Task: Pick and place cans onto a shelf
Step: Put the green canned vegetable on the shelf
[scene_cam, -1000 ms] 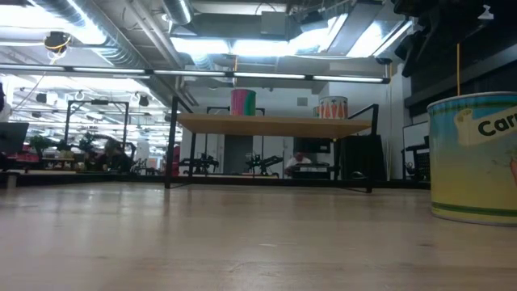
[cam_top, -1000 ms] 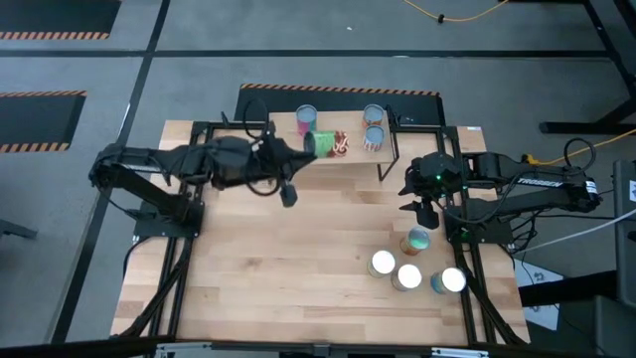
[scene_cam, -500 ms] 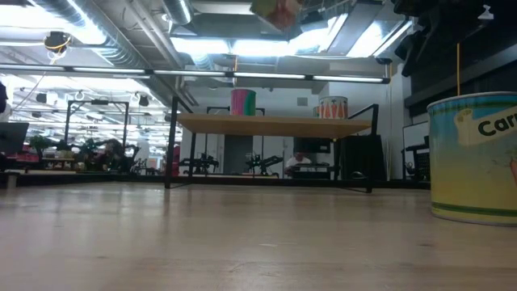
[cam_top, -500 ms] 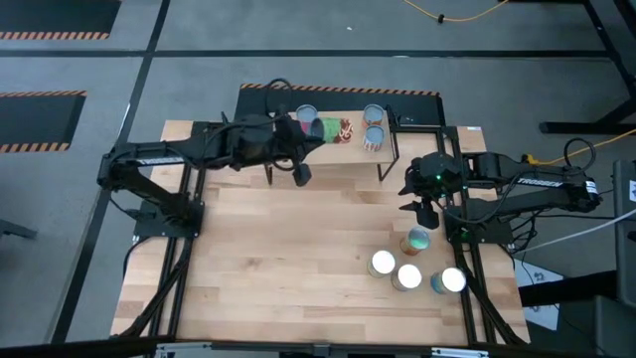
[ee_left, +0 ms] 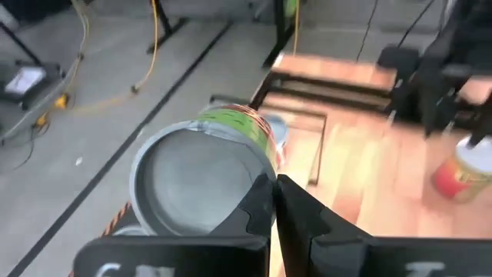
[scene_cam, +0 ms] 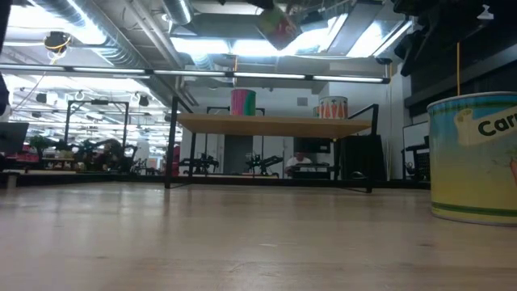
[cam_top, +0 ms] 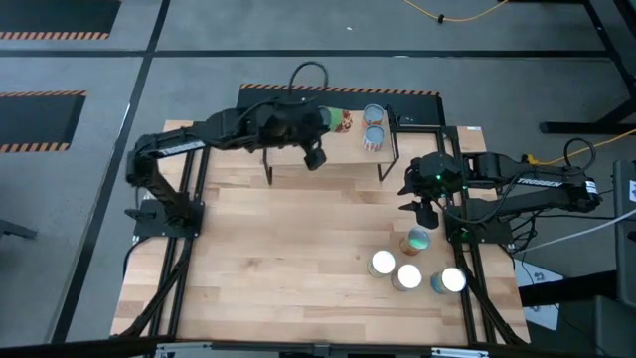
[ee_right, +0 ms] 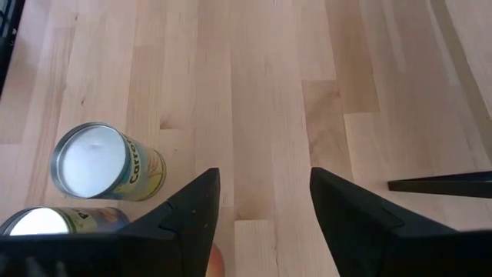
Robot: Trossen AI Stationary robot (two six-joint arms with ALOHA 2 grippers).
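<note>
The table [cam_top: 278, 249] is a light wooden slab, with the shelf [cam_top: 343, 149] standing on its far edge. Two cans [cam_top: 374, 127] sit upright on the shelf, at its right end, and a pink can [scene_cam: 242, 102] stands at the left part of the board. Four cans [cam_top: 409, 268] cluster on the table under and just in front of the right gripper [cam_top: 425, 211], well apart from the shelf.

Left hand [cam_top: 328, 120] over shelf [cam_top: 343, 149], clamped on can [cam_top: 341, 120]; right hand [cam_top: 425, 211] parted above surface [cam_top: 288, 259].
</note>
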